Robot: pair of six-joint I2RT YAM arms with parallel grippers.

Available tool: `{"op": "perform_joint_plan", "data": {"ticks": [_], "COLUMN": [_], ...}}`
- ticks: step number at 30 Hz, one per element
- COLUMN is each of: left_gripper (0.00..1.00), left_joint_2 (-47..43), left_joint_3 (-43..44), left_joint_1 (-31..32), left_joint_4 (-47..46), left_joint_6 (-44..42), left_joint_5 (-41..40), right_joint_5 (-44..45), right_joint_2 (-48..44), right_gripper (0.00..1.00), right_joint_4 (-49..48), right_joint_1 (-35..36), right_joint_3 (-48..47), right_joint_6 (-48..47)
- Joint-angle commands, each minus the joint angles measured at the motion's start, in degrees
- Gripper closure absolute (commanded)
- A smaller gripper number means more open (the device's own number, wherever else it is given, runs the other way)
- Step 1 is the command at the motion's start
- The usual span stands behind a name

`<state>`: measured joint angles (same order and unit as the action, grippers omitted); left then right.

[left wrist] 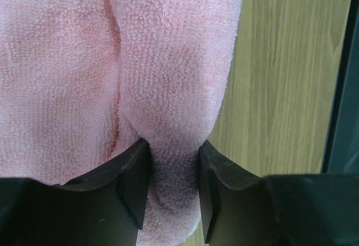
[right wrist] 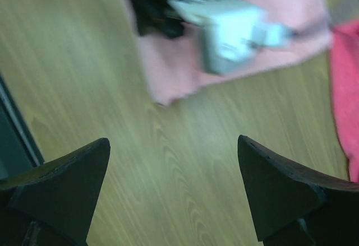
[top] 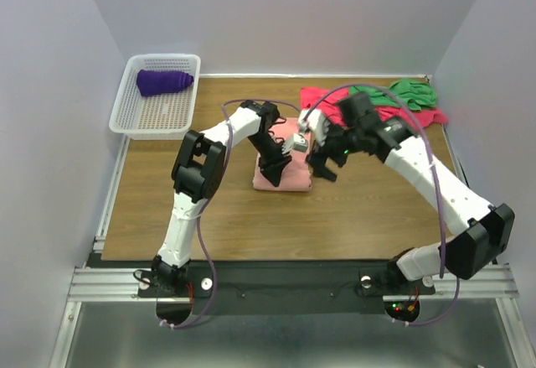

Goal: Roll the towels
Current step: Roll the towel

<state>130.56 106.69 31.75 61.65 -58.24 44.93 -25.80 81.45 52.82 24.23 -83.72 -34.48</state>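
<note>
Rolling the salmon-pink towel appears to be the step in hand. It lies partly bundled at the middle of the wooden table. The left gripper is clamped on a thick rounded fold at the towel's edge. The right gripper hangs over bare wood just beside the towel's right side, jaws wide apart with nothing between them.

Recommended procedure:
1. Hold the left clamp firm so that the fold does not spring open.
2. Bring the right gripper onto the same fold, further along it. A pull from one end only would likely give a cone, not a cylinder.
3. Turn the fold over the flat part in short strokes. Terry cloth is soft and will probably slacken if let go early.

View comparison:
- The left wrist view alone shows the grip: both pads press into the pile and the cloth bulges between them. In the top view the arm hides this.
- The right wrist view, blurred, confirms the empty jaws. It also shows a towel corner, the left wrist's white camera housing and an edge of the crimson towel.
- Only the top view shows the remaining work. The purple towel lies rolled in the white mesh basket at far left. The crimson towel and the green towel lie crumpled together at far right.
</note>
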Motion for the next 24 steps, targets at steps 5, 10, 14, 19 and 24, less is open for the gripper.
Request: {"op": "perform_joint_plan", "data": {"ticks": [5, 10, 14, 19, 24], "left_gripper": [0.52, 0.52, 0.5, 0.48, 0.47], "left_joint_2": [6.63, 6.72, 6.81, 7.34, 7.51], "left_joint_3": [-3.15, -6.58, -6.5, -6.5, -6.68], "left_joint_1": [0.07, -1.07, -1.16, -1.16, -1.16], "left_joint_4": [2.42, 2.42, 2.43, 2.42, 2.42], "left_joint_6": [6.12, 5.51, 4.45, 2.96, 2.52], "left_joint_5": [1.74, 4.99, 4.38, 2.54, 1.83], "right_joint_5": [22.88, 27.8, 31.69, 32.75, 32.13], "right_joint_2": [-0.51, 3.71, 3.72, 5.38, 6.44], "right_gripper": [0.0, 0.0, 0.0, 0.0, 0.0], "right_joint_4": [-9.3, -17.11, -26.95, -35.31, -40.76], "right_joint_1": [22.42, 28.85, 29.39, 29.38, 29.21], "right_joint_3": [11.56, 13.13, 19.11, 25.08, 29.23], "right_joint_6": [-5.77, -4.28, -6.3, -9.19, -9.47]}}
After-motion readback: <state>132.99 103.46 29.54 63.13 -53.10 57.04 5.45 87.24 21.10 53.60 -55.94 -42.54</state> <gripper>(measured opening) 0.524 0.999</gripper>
